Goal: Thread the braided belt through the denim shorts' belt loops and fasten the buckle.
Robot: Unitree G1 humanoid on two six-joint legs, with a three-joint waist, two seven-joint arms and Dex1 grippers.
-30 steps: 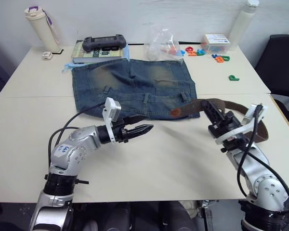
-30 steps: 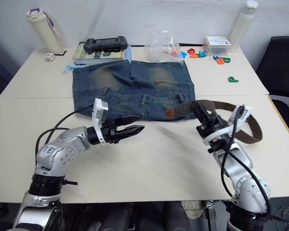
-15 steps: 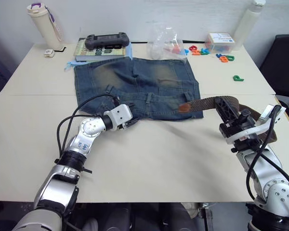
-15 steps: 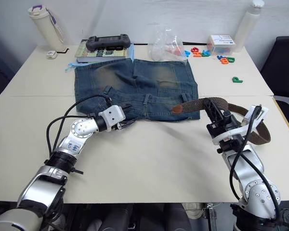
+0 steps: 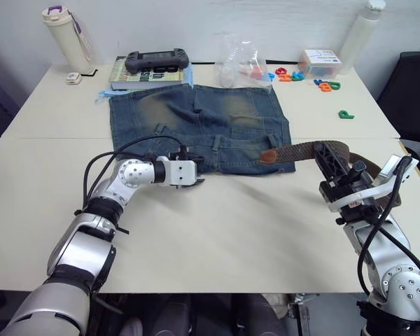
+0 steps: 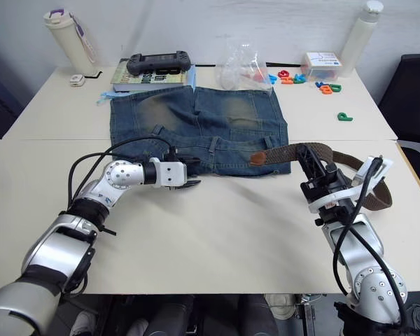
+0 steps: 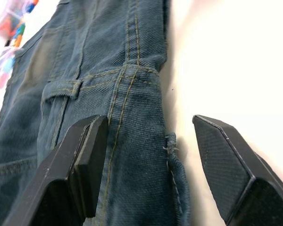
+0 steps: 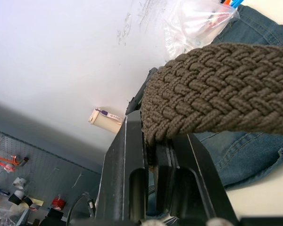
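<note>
The denim shorts [image 5: 196, 115] lie flat on the table, waistband toward me, with belt loops [image 5: 215, 144] along it. My left gripper [image 5: 194, 179] is down at the waistband's near edge. In the left wrist view it [image 7: 151, 127] is open, its fingers [image 7: 87, 155] on either side of the denim hem. My right gripper [image 5: 329, 157] is shut on the braided belt [image 5: 301, 149]. That belt's tan end [image 5: 269, 155] rests on the shorts' right corner. The strap loops away behind the gripper to the right [image 5: 390, 199]. The right wrist view shows the weave [image 8: 217, 94] pinched between the fingers. The buckle is hidden.
At the back stand a book with a black game controller [image 5: 152, 61], a white flask [image 5: 61, 35], a clear plastic bag [image 5: 238, 64], coloured plastic letters [image 5: 323, 85], a small box [image 5: 315, 59] and a white bottle [image 5: 360, 31]. A black chair [image 5: 414, 91] is at the right.
My left gripper has swung from above the bare table forward and down to the shorts' waistband edge. The right gripper keeps its hold on the belt. The camera has shifted slightly.
</note>
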